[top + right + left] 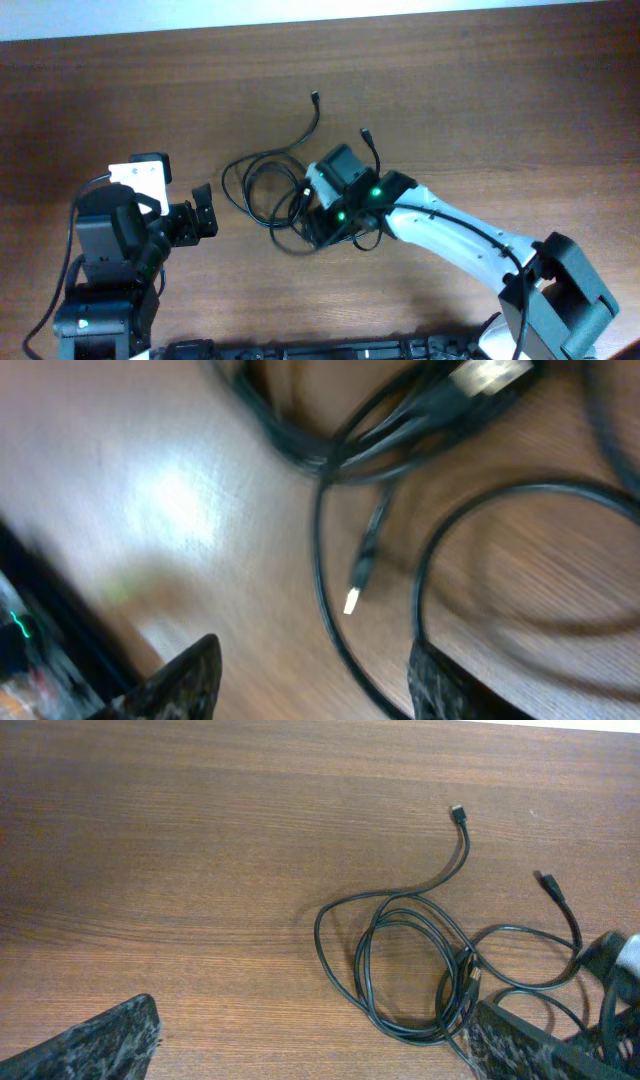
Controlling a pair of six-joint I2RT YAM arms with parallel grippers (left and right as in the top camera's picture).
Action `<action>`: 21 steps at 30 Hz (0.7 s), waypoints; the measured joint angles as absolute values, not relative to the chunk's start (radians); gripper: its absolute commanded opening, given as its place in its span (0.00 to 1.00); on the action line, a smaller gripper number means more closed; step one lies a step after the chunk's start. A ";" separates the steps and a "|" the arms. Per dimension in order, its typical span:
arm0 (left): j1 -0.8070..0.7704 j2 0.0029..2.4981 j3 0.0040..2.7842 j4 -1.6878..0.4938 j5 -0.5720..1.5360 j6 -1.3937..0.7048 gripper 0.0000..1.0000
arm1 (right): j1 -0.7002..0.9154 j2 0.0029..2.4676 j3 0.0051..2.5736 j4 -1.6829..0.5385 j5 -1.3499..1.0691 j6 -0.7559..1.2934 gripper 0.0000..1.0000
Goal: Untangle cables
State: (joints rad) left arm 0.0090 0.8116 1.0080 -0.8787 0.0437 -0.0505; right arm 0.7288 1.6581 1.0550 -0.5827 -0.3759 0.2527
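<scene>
The cables (262, 185) are thin black cords lying in tangled loops at the table's middle, with plug ends at the top (314, 98) and upper right (365, 132). In the left wrist view the loops (410, 970) lie ahead and to the right. My right gripper (312, 222) is open, low over the loops' right side; its view shows a cord (325, 560) and a small plug tip (352, 600) between the fingers (315, 680). My left gripper (200, 212) is open and empty, left of the cables, and its fingers (320, 1045) hold nothing.
The wooden table (480, 100) fills the views. My right arm (460, 240) reaches in from the bottom right. The left arm's base (110, 270) stands at the bottom left. A dark strip (330, 350) runs along the front edge.
</scene>
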 measured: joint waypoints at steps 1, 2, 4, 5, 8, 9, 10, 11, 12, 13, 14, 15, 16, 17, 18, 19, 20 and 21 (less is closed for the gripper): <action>0.009 0.812 1.008 -0.879 0.044 -0.051 0.99 | 0.760 1.664 1.055 -0.609 -0.357 0.125 0.70; 0.009 0.812 1.008 -0.879 0.044 -0.051 0.99 | 0.781 1.678 1.058 -0.636 -0.329 0.040 0.73; 0.009 0.812 1.008 -0.879 0.044 -0.051 0.99 | 0.796 1.737 1.058 -0.651 -0.289 -0.061 0.75; 0.009 0.812 1.008 -0.879 0.044 -0.051 0.99 | 0.796 1.742 1.058 -0.651 -0.281 -0.076 0.76; 0.009 0.812 1.008 -0.879 0.044 -0.051 0.99 | 0.796 1.742 1.058 -0.651 -0.270 -0.109 0.70; 0.009 0.812 1.008 -0.879 0.044 -0.051 0.99 | 0.796 1.742 1.058 -0.651 -0.270 -0.113 0.70; 0.009 0.812 1.008 -0.879 0.044 -0.051 0.99 | 0.796 1.742 1.058 -0.652 -0.266 -0.115 0.71; 0.009 0.812 1.008 -0.879 0.044 -0.051 0.99 | 0.796 1.742 1.058 -0.653 -0.266 -0.117 0.71; 0.009 0.812 1.008 -0.879 0.044 -0.051 0.99 | 0.796 1.742 1.059 -0.672 -0.266 -0.128 0.70; 0.009 0.812 1.008 -0.879 0.044 -0.051 0.99 | 0.796 1.742 1.059 -0.699 -0.258 -0.140 0.68; 0.009 0.812 1.008 -0.879 0.044 -0.051 0.99 | 0.796 1.742 1.063 -0.765 -0.224 -0.170 0.62; 0.009 0.812 1.008 -0.879 0.044 -0.051 0.99 | 0.796 1.745 1.062 -0.777 -0.183 -0.199 0.52; 0.009 0.812 1.008 -0.879 0.044 -0.051 0.99 | 0.796 1.746 1.062 -0.757 -0.167 -0.212 0.51; 0.009 0.812 1.008 -0.879 0.044 -0.051 0.99 | 0.796 1.746 1.062 -0.736 -0.152 -0.231 0.55; 0.009 0.812 1.008 -0.879 0.044 -0.051 0.99 | 0.796 1.746 1.062 -0.733 -0.142 -0.241 0.59; 0.009 0.812 1.008 -0.879 0.044 -0.051 0.99 | 0.796 1.746 1.062 -0.733 -0.141 -0.245 0.59; 0.009 0.812 1.008 -0.879 0.044 -0.050 0.99 | 0.796 1.746 1.062 -0.728 -0.148 -0.247 0.59; 0.009 0.812 1.008 -0.879 0.044 -0.051 0.99 | 0.796 1.746 1.062 -0.725 -0.155 -0.249 0.57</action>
State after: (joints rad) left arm 0.0090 0.8116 1.0080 -0.8787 0.0437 -0.0505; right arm 0.7956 1.7462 1.0622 -0.7254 -0.1551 -0.2485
